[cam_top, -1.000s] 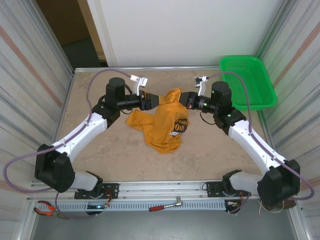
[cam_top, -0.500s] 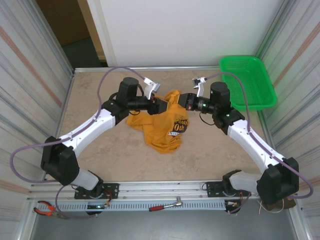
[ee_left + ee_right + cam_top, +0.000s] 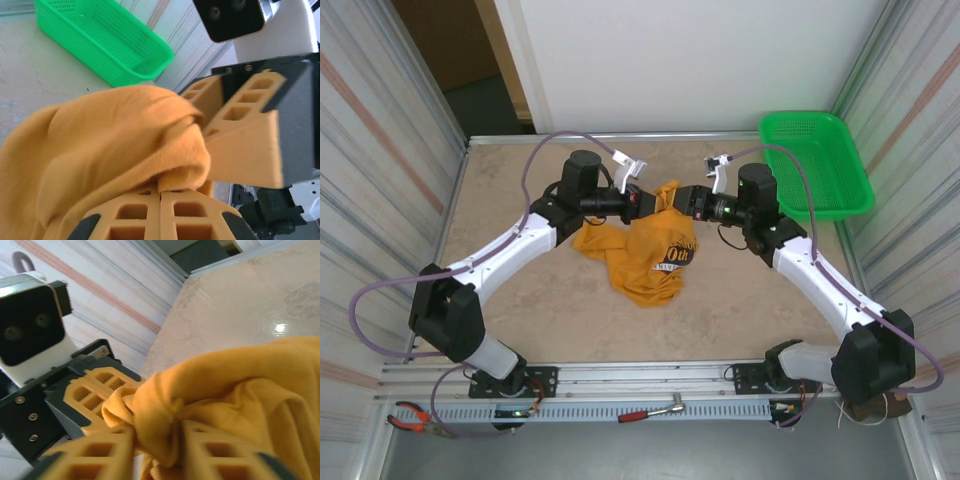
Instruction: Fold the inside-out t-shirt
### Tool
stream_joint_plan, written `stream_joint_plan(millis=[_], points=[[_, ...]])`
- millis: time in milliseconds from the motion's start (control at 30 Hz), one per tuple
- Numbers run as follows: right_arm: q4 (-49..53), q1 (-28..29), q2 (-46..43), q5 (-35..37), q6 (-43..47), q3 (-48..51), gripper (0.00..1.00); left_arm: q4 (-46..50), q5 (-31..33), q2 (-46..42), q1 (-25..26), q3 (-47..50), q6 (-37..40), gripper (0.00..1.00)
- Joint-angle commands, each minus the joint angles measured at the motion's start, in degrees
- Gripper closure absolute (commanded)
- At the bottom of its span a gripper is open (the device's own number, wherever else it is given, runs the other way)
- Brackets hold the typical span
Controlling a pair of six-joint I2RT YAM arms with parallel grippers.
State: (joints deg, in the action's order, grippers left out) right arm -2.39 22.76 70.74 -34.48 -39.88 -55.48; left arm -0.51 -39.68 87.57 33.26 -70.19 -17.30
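The left gripper (image 3: 648,199) and the right gripper (image 3: 680,200) meet nose to nose above the far middle of the table (image 3: 720,320), with one raised bunch of the shirt (image 3: 638,262) between them. The left gripper is closed on that bunch. In its wrist view its two fingers (image 3: 125,220) press flat together, and a fold of orange cloth is pinched at their tips. The right gripper's fingers stand apart. In the right wrist view a twisted knot of cloth sits in the gap between its fingers (image 3: 215,455), and the frames do not show either finger pressing on it. In the left wrist view the right gripper's fingers (image 3: 240,155) lie just beyond and to the right of the left gripper's tips, touching the same fold. In the right wrist view the left gripper (image 3: 92,395) is just ahead and to the left, with the cloth draped against it. From the held bunch, the rest of the shirt hangs down and spreads crumpled on the table, below both grippers and toward the arm bases. A dark printed graphic (image 3: 677,252) faces up, just under the right gripper. A green basket (image 3: 820,170) stands behind the right gripper at the table's far right corner, well apart from the shirt.
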Motion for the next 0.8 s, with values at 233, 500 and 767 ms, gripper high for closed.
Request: stream_joint_plan(millis=[233,500,767], points=[[3.73,4.48,-7.79,17.93,-2.99,7.40,0.23,-0.12,7.00,-2.49,0.32,-0.30,-12.11,1.00],[3.77,5.81,2.51,26.04,-0.33,6.21,0.30,-9.88,-1.50,-3.37,-2.13,0.13,-27.28,1.00],[13.66,3.60,2.35,28.24,5.79,4.92,0.33,-19.11,-3.81,-7.25,-5.04,2.35,-36.62,1.00]])
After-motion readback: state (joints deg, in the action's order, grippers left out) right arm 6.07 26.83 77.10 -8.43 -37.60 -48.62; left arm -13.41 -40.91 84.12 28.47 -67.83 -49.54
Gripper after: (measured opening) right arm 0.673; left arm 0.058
